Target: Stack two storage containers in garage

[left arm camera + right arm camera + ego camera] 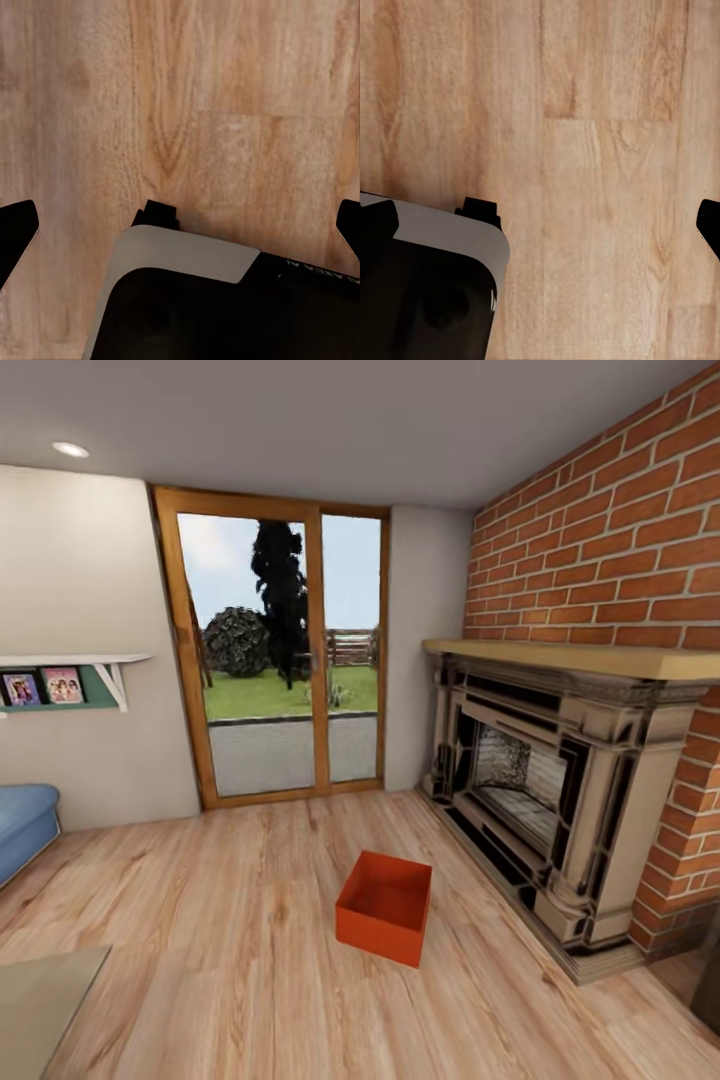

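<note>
One orange-red storage container, open-topped and empty, sits on the light wood-plank floor of the living room, a little right of centre in the head view and in front of the fireplace. My left gripper hangs open above bare planks, its dark fingertips far apart. My right gripper is open too, over the same kind of planks, with nothing between its fingers. Neither gripper is near the container. The garage and its floor are out of view.
An ornate fireplace in a red-brick wall runs along the right. A wood-framed glass door is straight ahead. A blue sofa and a beige rug corner are at the left. My grey-and-black base shows below the left wrist.
</note>
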{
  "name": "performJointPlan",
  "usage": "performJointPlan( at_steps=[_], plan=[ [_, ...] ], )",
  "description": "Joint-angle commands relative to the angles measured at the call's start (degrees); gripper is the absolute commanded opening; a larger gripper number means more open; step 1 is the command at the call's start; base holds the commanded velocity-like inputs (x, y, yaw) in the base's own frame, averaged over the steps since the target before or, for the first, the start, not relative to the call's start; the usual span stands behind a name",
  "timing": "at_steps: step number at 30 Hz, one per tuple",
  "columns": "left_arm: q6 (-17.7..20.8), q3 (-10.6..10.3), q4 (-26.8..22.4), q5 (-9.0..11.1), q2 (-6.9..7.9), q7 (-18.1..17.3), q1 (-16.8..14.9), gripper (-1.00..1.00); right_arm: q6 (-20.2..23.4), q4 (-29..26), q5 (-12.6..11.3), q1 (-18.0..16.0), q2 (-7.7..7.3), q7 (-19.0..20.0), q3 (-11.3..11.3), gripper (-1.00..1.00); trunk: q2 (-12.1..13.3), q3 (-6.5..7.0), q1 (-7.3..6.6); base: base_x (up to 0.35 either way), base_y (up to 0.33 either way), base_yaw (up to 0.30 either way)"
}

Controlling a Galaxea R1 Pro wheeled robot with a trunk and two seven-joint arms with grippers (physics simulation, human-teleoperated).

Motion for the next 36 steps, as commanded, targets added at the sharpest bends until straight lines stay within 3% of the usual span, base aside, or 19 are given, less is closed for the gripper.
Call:
performJointPlan(
  at_steps=[1,19,36],
  plan=[
    [-0.01,-0.49,0.01,0.45,0.00,0.12,-0.03,1.00,-0.26,0.15,0.09,-0.07,0.02,-0.20,0.25,1.00,-0.04,-0.07,0.04,0.323,0.139,0.000],
    [-0.09,-0.49,0.01,0.44,0.00,0.11,-0.06,1.00,-0.26,0.15,0.07,-0.07,0.11,-0.20,0.07,1.00,-0.04,-0.07,0.04,0.322,0.151,-0.015],
    [-0.02,-0.49,0.01,0.40,-0.01,0.11,-0.05,1.00,-0.26,0.15,0.00,-0.07,0.19,-0.20,-0.02,1.00,-0.04,-0.07,0.04,0.318,0.184,-0.271]
  ],
)
